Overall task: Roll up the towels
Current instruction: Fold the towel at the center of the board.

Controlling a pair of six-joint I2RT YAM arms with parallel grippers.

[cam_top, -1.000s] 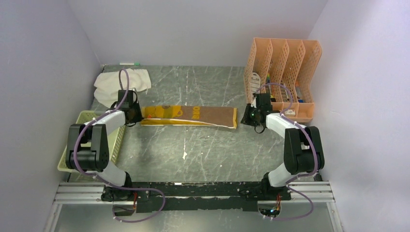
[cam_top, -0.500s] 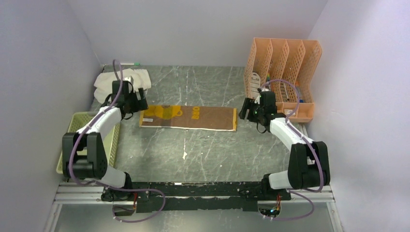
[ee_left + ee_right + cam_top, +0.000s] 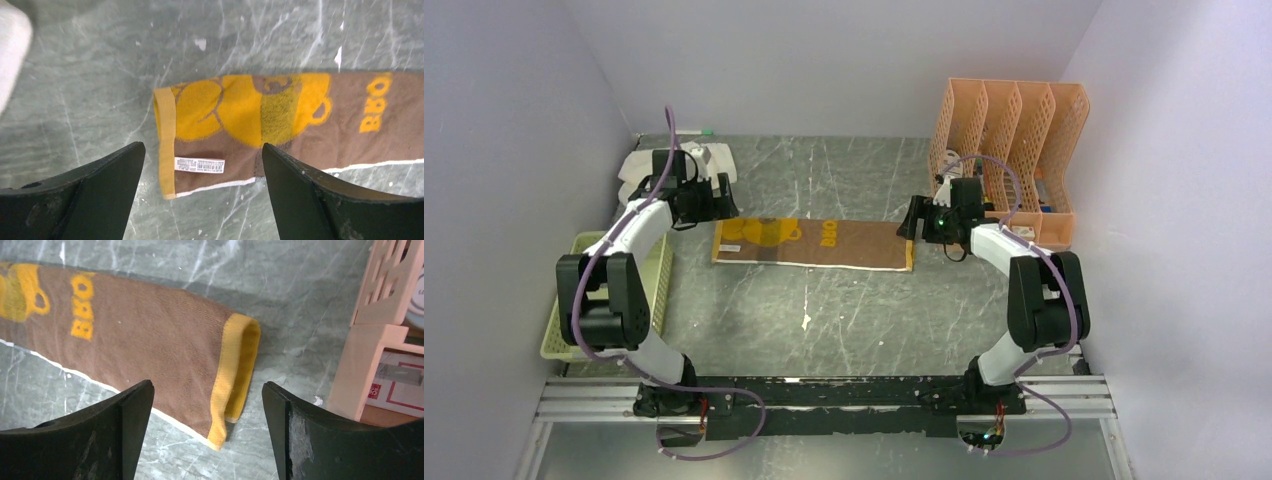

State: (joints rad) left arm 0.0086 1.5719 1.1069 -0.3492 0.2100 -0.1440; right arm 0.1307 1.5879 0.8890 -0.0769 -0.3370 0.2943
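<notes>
Soft, even overhead light fills the enclosure, bright without harsh glare; the tabletop (image 3: 844, 300) shows only a faint sheen. Shadows are short and diffuse. The wrist views render the brown towel (image 3: 350, 145) sharply, while the white towel (image 3: 10, 55) at the frame corner blurs.

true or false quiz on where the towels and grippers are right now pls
1. The brown towel lies flat and unrolled on the table. True.
2. The left gripper is shut on the towel's labelled end. False: its jaws are open and hold nothing; it hangs above that end.
3. The white towel sits inside the green basket. False: it lies in the far left corner, outside the basket.
4. The right gripper is open over the towel's yellow-hemmed end. True.
</notes>
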